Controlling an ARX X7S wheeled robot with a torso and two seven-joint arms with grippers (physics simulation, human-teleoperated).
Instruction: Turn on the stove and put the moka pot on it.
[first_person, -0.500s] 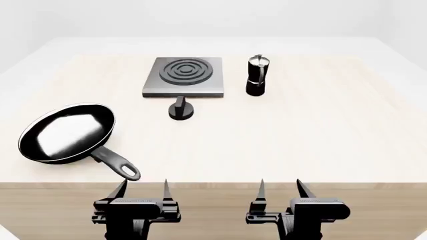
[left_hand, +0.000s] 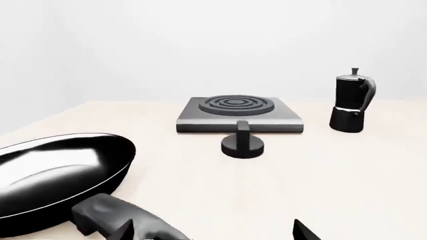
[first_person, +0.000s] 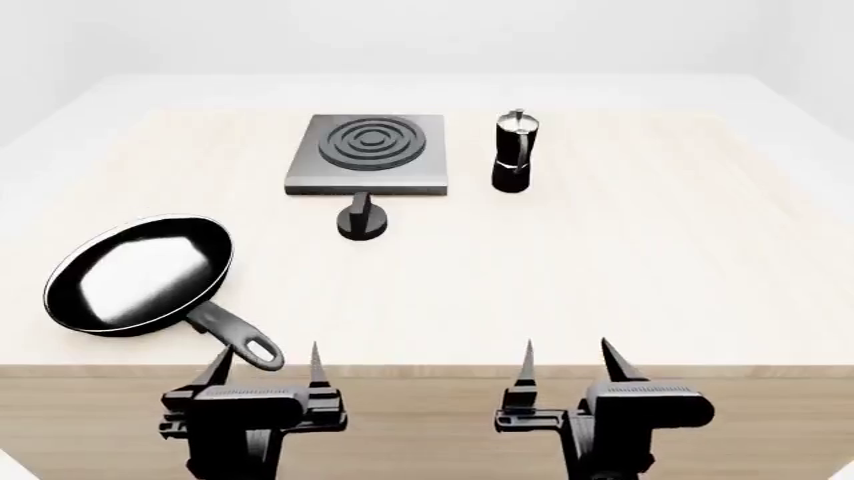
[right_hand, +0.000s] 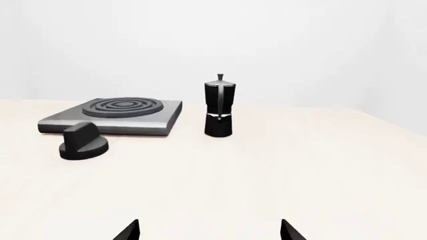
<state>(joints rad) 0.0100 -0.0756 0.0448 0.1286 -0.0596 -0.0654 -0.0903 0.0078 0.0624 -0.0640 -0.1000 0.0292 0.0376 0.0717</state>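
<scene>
Nothing yet: both grippers, left gripper (first_person: 264, 362) and right gripper (first_person: 570, 358), hang spread, knob (first_person: 362, 220) untouched, moka pot (first_person: 514, 152) beside stove (first_person: 370, 153).

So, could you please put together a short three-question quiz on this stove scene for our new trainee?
1. True or false: the moka pot stands on the stove.
2. Which lies nearest the left gripper? A) the knob B) the frying pan C) the moka pot
3. Fill in: both the left gripper and the right gripper are ____ and hold nothing.

Key: 1 false, it stands on the table beside the stove; 2 B; 3 open.
</scene>
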